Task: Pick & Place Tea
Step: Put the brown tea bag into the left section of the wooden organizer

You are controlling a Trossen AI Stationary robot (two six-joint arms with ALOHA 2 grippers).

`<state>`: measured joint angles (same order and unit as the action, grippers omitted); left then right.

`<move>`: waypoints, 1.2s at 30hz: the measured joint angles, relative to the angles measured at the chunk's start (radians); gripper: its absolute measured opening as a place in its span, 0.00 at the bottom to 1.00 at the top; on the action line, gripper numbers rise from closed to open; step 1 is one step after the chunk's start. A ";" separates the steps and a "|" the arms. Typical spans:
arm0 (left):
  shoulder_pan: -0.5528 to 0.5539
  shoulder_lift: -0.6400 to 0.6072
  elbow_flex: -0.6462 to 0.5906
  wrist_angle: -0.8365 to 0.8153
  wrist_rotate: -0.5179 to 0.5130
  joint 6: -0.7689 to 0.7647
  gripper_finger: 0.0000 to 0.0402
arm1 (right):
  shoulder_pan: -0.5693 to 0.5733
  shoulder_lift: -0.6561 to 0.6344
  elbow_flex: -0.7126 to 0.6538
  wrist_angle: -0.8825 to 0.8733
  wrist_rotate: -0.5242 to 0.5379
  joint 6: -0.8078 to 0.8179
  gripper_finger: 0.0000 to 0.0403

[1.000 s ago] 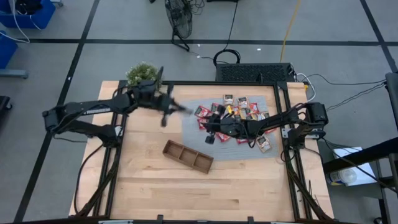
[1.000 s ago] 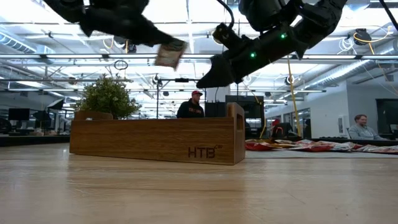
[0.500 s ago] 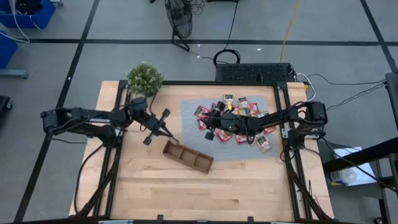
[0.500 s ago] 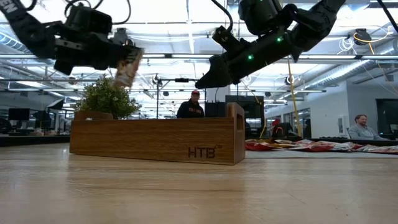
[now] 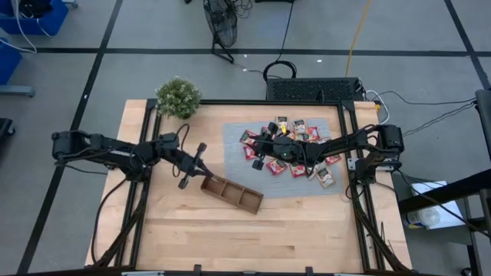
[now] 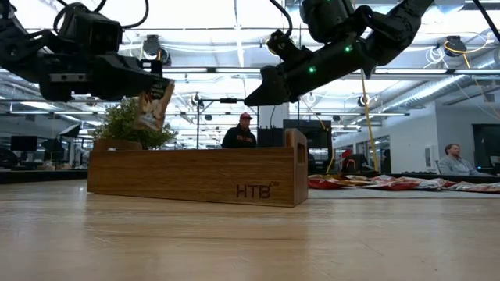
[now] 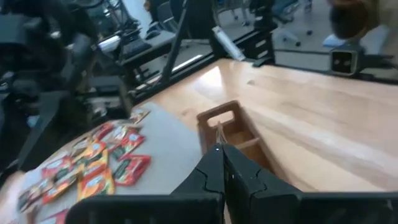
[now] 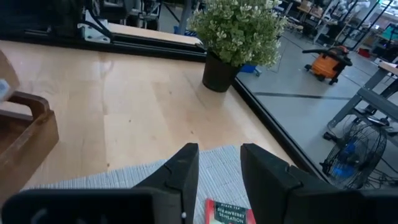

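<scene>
The left gripper pinches one sachet, which hangs below its jaws, just above the tray's end. The right gripper hovers with jaws spread; a red sachet lies below and beyond them, on the mat at the pile's edge.

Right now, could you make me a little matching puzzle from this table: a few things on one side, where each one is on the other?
Things:
1. held tea packet
2. potted plant
3. wooden tray
4. pile of tea packets

Places:
A. on the grey mat
B. far left corner of the table
C. on bare wood near the table's middle
D. in the left gripper, above the tray's end

Pairs: 1-D, 2-B, 3-C, 4-A
</scene>
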<state>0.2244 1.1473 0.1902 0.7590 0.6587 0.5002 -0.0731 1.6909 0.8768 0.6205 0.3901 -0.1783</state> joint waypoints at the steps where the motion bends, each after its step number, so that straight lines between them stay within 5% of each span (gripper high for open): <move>1: 0.000 0.009 0.000 0.003 -0.010 -0.001 0.00 | 0.000 0.000 0.000 0.000 0.000 -0.002 0.26; 11: -0.019 0.205 0.000 0.193 -0.032 -0.034 0.00 | 0.000 0.000 0.000 -0.003 0.000 -0.006 0.26; 19: -0.019 0.286 0.000 0.190 -0.088 -0.036 0.01 | 0.000 0.000 0.000 -0.003 0.000 -0.020 0.26; 36: -0.019 0.283 0.000 0.269 -0.223 -0.174 0.28 | 0.000 0.000 0.000 -0.005 0.000 -0.024 0.26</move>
<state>0.2058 1.4303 0.1898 1.0280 0.4355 0.3260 -0.0731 1.6909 0.8768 0.6159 0.3901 -0.2028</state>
